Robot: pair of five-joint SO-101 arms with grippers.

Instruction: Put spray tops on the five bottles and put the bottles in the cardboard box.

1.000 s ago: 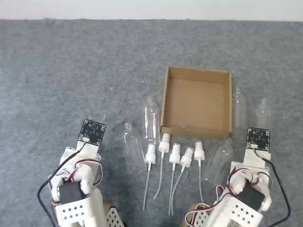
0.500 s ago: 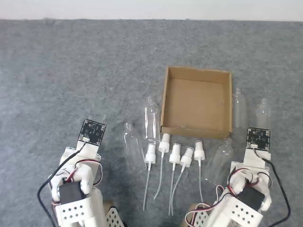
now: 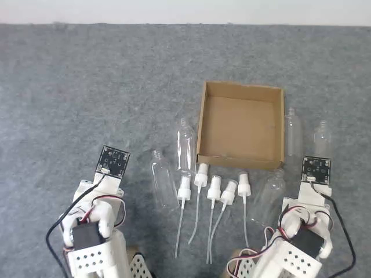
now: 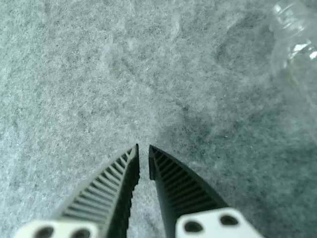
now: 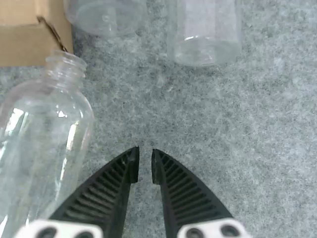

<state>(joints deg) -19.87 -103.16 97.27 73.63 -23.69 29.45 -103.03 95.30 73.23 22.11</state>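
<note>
Several clear bottles lie open-necked on the grey carpet: two (image 3: 185,145) (image 3: 164,180) left of the cardboard box (image 3: 202,124), two (image 3: 293,134) (image 3: 322,139) right of it, one (image 3: 268,194) near its front right corner. Several white spray tops (image 3: 214,186) with long tubes lie in a row in front of the box. My left gripper (image 4: 143,149) hovers shut and empty over bare carpet, a bottle (image 4: 293,29) off to its side. My right gripper (image 5: 144,154) is shut and empty beside a bottle (image 5: 42,134), with two bottle bases (image 5: 204,29) (image 5: 105,14) beyond.
The left arm (image 3: 93,226) and the right arm (image 3: 304,231) sit at the near edge of the table. The box corner (image 5: 27,29) lies close ahead of the right gripper. Bare carpet stretches across the left and far side.
</note>
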